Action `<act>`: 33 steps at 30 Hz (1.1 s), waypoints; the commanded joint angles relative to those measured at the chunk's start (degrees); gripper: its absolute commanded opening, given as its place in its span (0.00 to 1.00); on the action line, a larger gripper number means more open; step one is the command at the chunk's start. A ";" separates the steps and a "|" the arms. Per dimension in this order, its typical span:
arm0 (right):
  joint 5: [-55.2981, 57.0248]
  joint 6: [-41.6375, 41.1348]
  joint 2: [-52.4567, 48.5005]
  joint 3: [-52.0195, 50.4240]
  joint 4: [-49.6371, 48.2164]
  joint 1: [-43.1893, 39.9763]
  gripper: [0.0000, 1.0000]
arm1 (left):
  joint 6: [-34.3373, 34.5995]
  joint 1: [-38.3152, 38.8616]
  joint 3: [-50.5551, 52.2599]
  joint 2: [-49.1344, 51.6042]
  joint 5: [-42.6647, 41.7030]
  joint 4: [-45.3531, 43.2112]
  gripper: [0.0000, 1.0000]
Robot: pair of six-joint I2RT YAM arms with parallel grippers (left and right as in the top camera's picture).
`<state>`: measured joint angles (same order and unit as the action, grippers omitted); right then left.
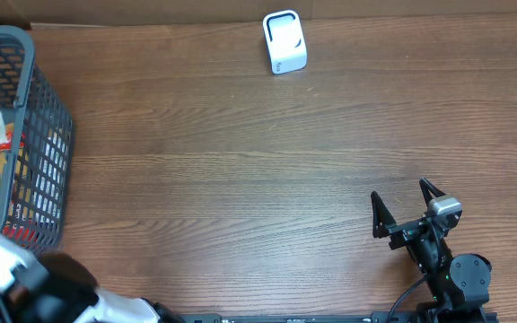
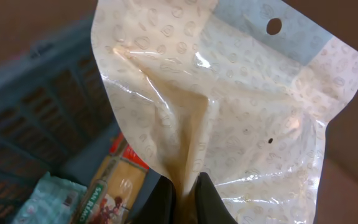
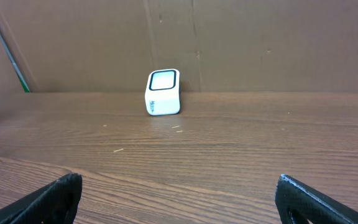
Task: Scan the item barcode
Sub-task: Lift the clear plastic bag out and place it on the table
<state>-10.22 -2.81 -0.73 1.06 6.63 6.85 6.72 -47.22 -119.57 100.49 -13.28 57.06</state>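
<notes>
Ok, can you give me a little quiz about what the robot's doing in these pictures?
1. True or false: the right gripper is shut.
2. What does the left gripper pinch? A: a cream patterned plastic pouch; B: a red tin can; C: a yellow banana.
3. Fill in: the grey plastic mesh basket stands at the ____ end of the brown wooden table.
Key: 1 false; 2 A; 3 left.
</notes>
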 commanded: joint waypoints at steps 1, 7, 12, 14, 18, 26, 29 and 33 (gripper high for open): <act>0.31 -0.17 0.46 0.59 -0.20 0.04 1.00 | 1.70 1.62 -1.46 -8.74 -5.01 -0.11 0.04; 0.31 -0.20 0.46 0.59 -0.20 0.04 1.00 | 0.87 9.44 -1.46 -17.00 -11.85 4.76 0.04; 0.31 -0.20 0.46 0.59 -0.20 0.04 1.00 | -3.67 25.44 -0.81 -17.40 -11.67 14.36 0.04; 0.31 -0.17 0.46 0.59 -0.20 0.04 1.00 | -4.76 30.58 0.44 -16.13 -11.56 16.72 0.04; 0.28 -0.17 0.46 0.59 -0.20 0.04 1.00 | -5.38 39.36 5.92 -13.03 -11.87 18.10 0.04; 0.31 -0.17 0.46 0.59 -0.20 0.04 1.00 | -10.34 53.96 21.68 -4.66 -11.91 14.43 0.04; 0.31 -0.17 0.46 0.59 -0.20 0.04 1.00 | -13.03 60.50 28.26 -0.07 -11.87 9.16 0.04; 0.31 -0.17 0.46 0.59 -0.20 0.04 1.00 | -12.94 66.60 32.98 5.01 -11.87 3.39 0.04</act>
<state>-10.22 -2.81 -0.73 1.06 6.66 6.85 -3.75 15.38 -89.41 102.43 -24.25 62.61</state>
